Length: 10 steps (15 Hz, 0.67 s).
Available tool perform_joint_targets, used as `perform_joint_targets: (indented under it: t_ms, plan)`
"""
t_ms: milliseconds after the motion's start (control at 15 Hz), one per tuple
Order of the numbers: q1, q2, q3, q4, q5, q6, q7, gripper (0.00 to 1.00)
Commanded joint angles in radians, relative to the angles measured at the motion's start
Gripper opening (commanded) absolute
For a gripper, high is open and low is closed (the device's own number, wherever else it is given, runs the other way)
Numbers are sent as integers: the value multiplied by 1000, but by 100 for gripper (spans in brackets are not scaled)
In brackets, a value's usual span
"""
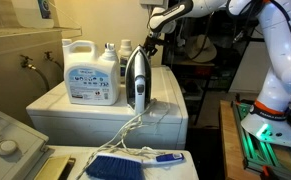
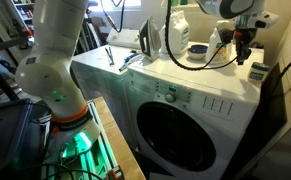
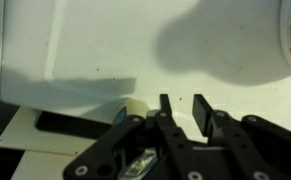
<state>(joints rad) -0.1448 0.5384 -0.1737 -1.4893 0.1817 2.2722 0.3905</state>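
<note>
My gripper (image 3: 183, 110) hangs above the white washer top (image 3: 105, 40), fingers apart with nothing between them. In the first exterior view it (image 1: 150, 42) (image 2: 247, 42) hovers over the far side of the washer, beyond the upright iron (image 1: 136, 80) (image 2: 153, 38). Just below the fingers in the wrist view lie a small pale round object (image 3: 136, 107), a flat black item (image 3: 70, 124) and a cream sheet (image 3: 25, 135). My arm's black cord (image 2: 210, 60) loops over the washer top near the gripper.
A large white detergent jug (image 1: 92, 72) (image 2: 180, 30) and smaller bottles (image 1: 111, 52) stand behind the iron. A blue brush (image 1: 115, 166) lies on the near surface. The washer front has a round door (image 2: 175, 135). The robot base (image 2: 55, 80) stands beside it.
</note>
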Motion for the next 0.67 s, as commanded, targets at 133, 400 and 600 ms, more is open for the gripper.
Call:
perform_joint_targets:
  t_ms: [133,400,600]
  plan:
    - [-2,-20,-57,26,-121,20,12,77]
    - [-14,13,-81,56,-137,24,44,100]
    - [-27,43,-76,62,-104,32,85,100]
